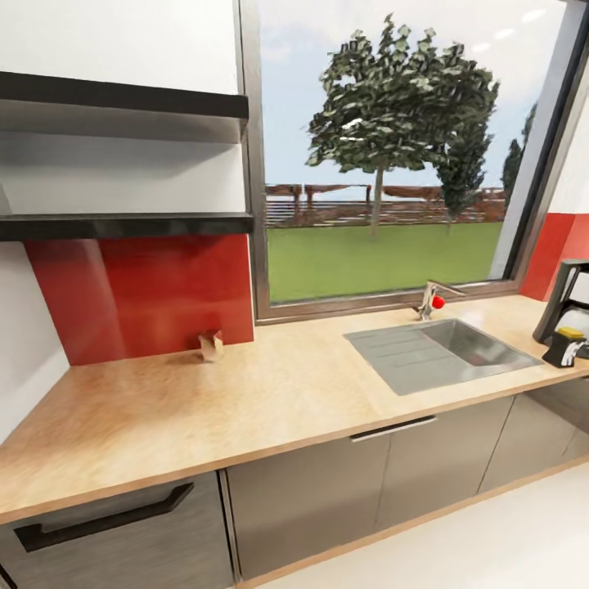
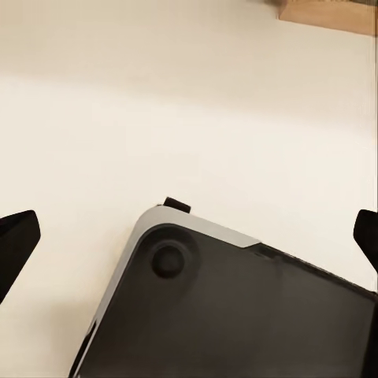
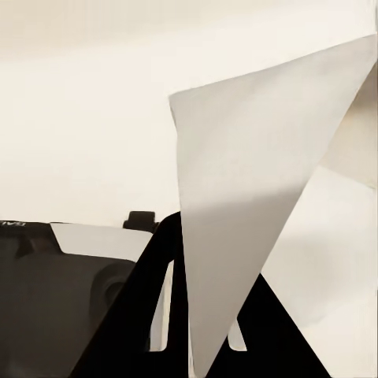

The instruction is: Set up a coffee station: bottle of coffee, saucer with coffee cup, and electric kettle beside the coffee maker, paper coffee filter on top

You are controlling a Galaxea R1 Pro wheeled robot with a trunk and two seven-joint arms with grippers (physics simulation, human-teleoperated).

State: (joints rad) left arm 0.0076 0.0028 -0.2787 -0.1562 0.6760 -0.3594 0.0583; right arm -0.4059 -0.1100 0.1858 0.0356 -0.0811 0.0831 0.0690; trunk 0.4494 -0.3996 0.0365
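The right claw (image 3: 206,335) grips a paper coffee filter (image 3: 252,197); the left claw (image 2: 189,236) hangs wide open, empty. The coffee maker (image 1: 564,315) stands on the worktop (image 1: 204,401).

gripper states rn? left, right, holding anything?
Left gripper: open, fingers spread wide, holding nothing.
Right gripper: shut on the paper coffee filter.

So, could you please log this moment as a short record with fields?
counter: wooden countertop under a window
sink: steel sink set in the counter, tap behind it
coffee maker: black, coffee maker at the counter's far right end
small item: brown object by the red backsplash, too small to identify
shelves: two dark shelves on the wall
right gripper: right gripper holds a white paper filter
left gripper: left gripper open, above pale floor
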